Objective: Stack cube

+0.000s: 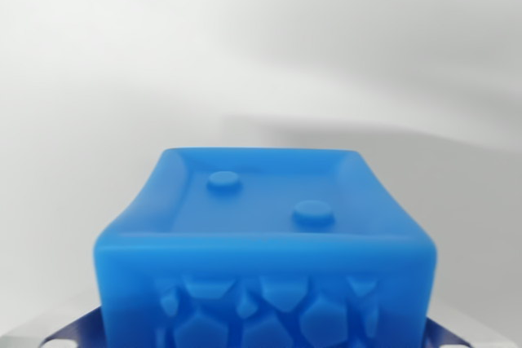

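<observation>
The blue cube (265, 242) fills the view at 6 o'clock, seemingly carried; gripper state I cannot tell; next, find the base cube.

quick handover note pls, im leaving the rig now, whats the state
Gripper: fingers not clearly in view; open or shut cannot be told.
Blue cube: fills the lower middle of the wrist view, close to the camera, top face with two round studs showing, over a pale surface.
Second cube: not in view.
Done: cannot confirm a stack.
Left: find the other cube, verify the grip, finish stacking.
</observation>
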Controlling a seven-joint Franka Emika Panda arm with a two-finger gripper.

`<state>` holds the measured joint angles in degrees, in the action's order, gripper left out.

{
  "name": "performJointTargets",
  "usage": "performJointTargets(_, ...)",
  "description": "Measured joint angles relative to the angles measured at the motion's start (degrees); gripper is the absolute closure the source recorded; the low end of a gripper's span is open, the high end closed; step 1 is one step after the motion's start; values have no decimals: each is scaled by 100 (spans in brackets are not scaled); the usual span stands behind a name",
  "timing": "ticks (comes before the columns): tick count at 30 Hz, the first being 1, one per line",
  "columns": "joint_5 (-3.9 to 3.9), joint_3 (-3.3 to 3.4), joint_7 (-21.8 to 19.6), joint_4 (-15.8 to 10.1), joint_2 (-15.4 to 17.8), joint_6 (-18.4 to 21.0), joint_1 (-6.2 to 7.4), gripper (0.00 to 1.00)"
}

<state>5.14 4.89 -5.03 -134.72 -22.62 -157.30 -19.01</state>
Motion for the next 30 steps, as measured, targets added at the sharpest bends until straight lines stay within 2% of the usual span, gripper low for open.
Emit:
performJointTargets(7, -25, 46, -111, -40, 243, 181, 65, 100)
performJointTargets(30, -45, 147, -1116, -81, 483, 402, 618, 100)
